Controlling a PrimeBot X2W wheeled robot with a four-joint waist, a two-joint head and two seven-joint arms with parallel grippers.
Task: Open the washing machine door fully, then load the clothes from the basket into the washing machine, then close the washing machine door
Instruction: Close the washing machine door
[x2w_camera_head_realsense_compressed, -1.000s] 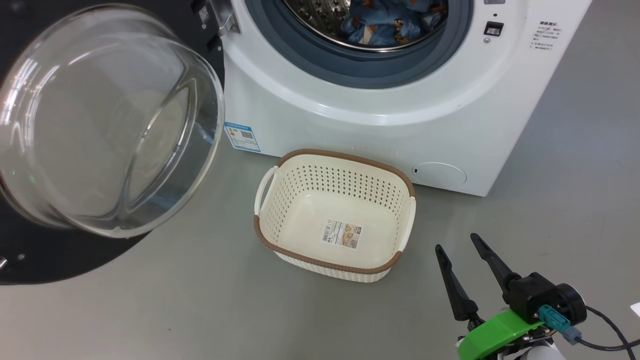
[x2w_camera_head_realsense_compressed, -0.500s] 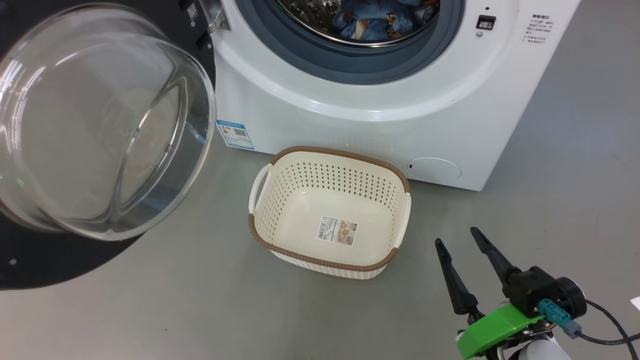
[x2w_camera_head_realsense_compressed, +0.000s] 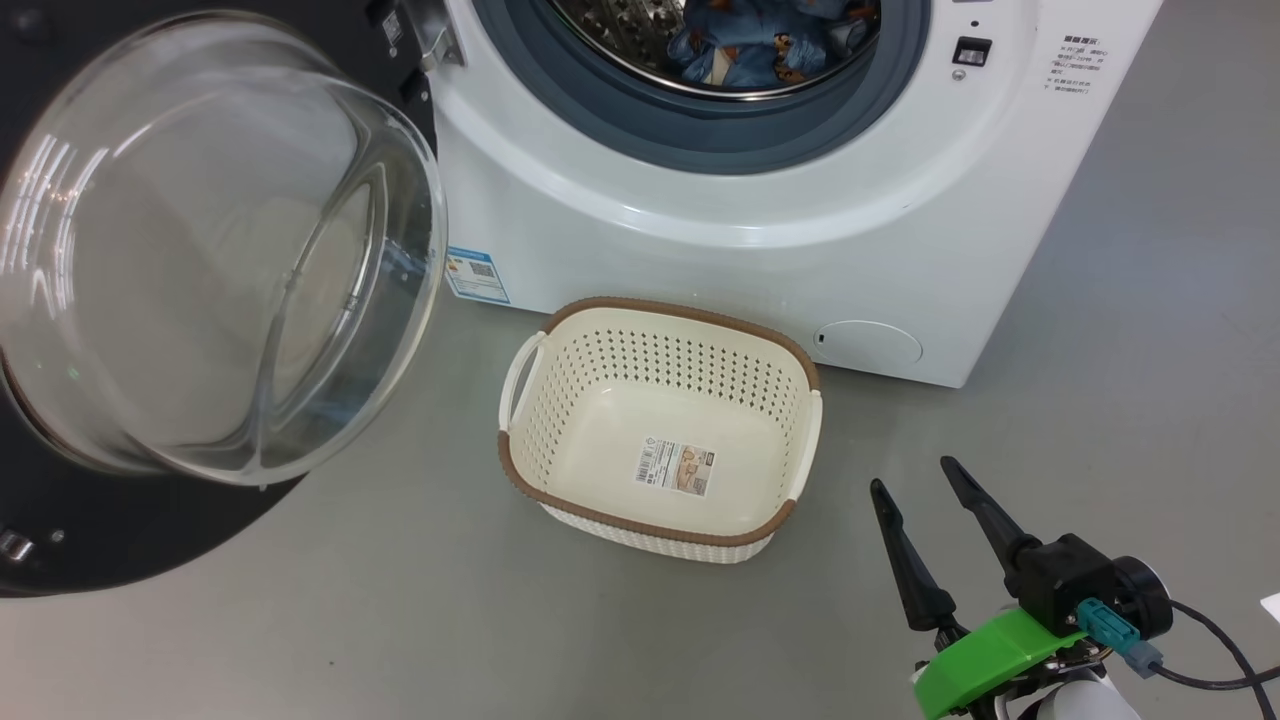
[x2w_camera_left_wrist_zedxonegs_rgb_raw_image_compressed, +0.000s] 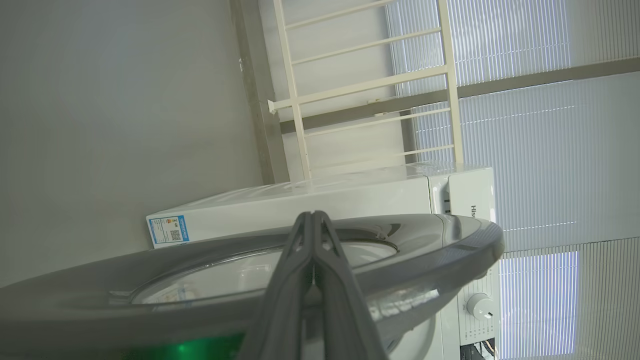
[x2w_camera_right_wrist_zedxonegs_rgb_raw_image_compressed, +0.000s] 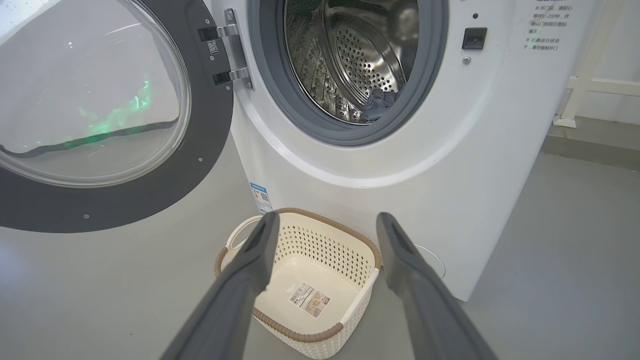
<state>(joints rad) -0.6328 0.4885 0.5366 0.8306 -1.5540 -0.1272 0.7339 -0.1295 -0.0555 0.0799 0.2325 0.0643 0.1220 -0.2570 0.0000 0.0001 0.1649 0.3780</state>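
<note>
Left jaws together by door (x2w_camera_left_wrist_zedxonegs_rgb_raw_image_compressed: 450, 240); right jaws apart.

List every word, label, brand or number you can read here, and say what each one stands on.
"His": start of a brand name on the front panel of the washing machine; the rest is hidden behind the washing machine door.
Chinese notice beside the drum opening: too small to read.
Blue energy sticker: QR code, print too small.
Label in the basket: barcode, print blurred.
</note>
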